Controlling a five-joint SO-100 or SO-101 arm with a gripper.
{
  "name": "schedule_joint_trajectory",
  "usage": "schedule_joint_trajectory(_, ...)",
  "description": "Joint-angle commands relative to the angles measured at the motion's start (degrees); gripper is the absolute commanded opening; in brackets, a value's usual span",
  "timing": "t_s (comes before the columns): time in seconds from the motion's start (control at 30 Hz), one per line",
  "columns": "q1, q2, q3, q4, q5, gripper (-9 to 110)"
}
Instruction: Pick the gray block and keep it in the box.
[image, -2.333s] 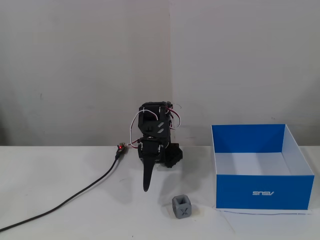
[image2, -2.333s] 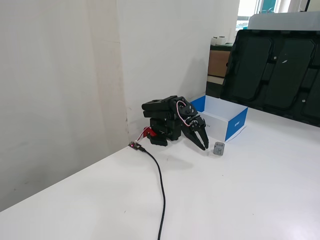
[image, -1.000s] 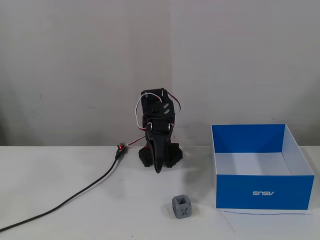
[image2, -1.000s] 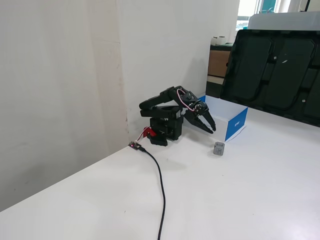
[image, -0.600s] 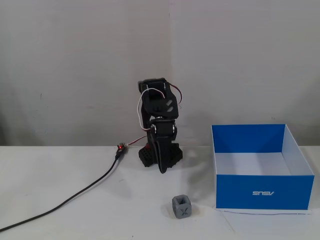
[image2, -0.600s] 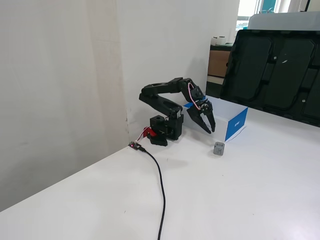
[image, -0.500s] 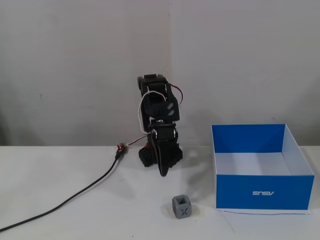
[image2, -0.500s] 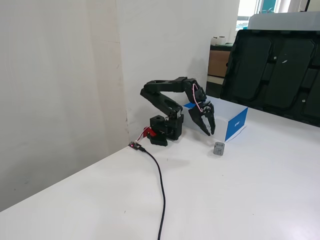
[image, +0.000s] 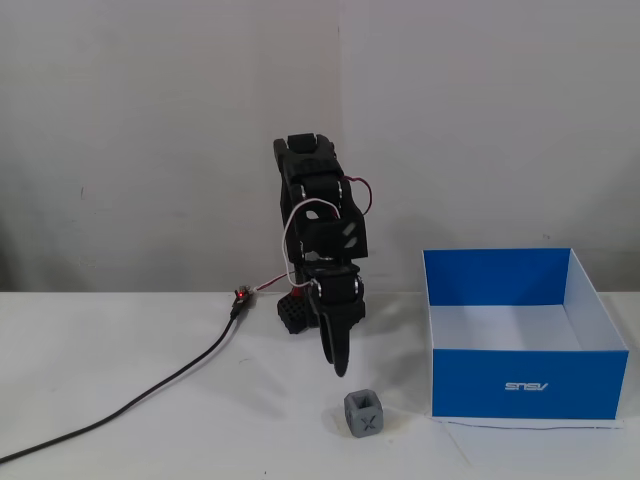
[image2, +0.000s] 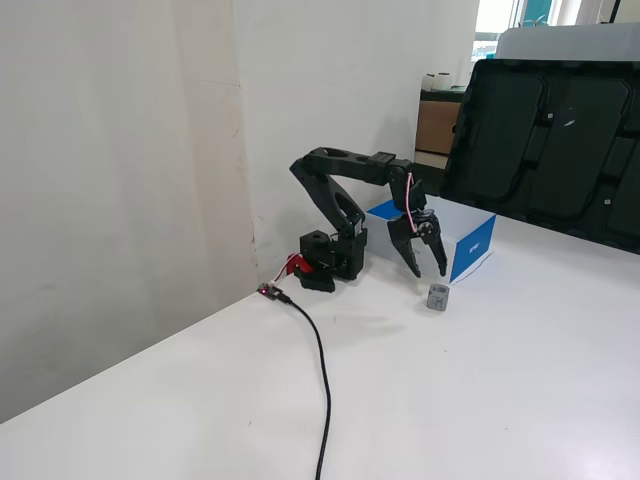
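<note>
Claw (image2: 430, 269) parted, empty, above gray block (image: 364, 414) (X face toward camera, cube)

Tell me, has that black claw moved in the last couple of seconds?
Yes. The gripper has swung up from beside its base, out and down, now open above the gray block, which lies unmoved beside the box.

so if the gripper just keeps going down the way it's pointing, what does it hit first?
Most likely the gray block. The open gripper points down, just above it in both fixed views. It may be slightly off centre, so one finger could meet the block's top or the table beside it.
</note>
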Motion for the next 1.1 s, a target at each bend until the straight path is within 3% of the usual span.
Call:
schedule_joint_trajectory(0.0, -1.8, -4.3, -6.8, 1.7, 0.5, 20)
schedule_joint_trajectory(1.07, -5.4, -28.4, -14.3, -4.0, 0.7, 23)
